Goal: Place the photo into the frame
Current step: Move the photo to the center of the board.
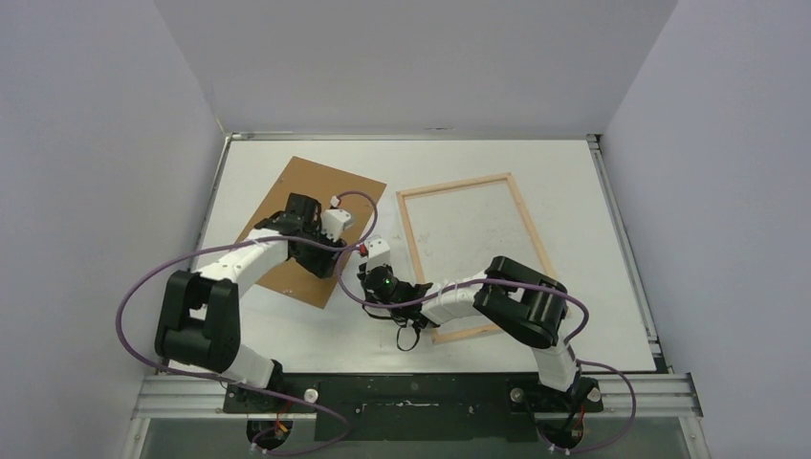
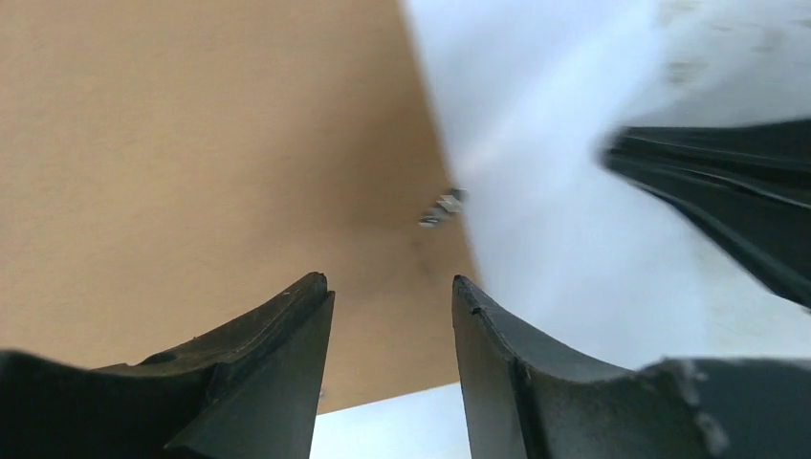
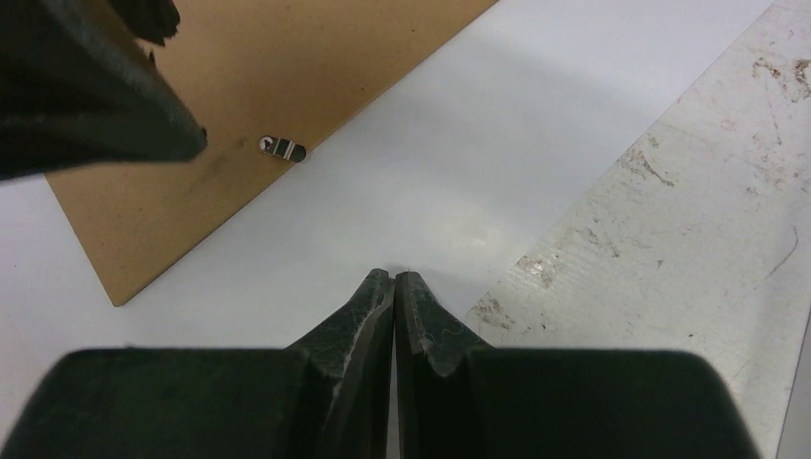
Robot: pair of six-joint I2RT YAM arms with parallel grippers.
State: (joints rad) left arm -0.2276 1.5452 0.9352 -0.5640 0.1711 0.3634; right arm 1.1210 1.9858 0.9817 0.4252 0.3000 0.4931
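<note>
Worryingly, the photo, lying white side up toward the left edge of the counter, could slip or crease, since the right gripper closes, fingers pressed together, only at its margin while the left gripper hangs spread.

Pale wood frame, plain brown backing panel, white table.
</note>
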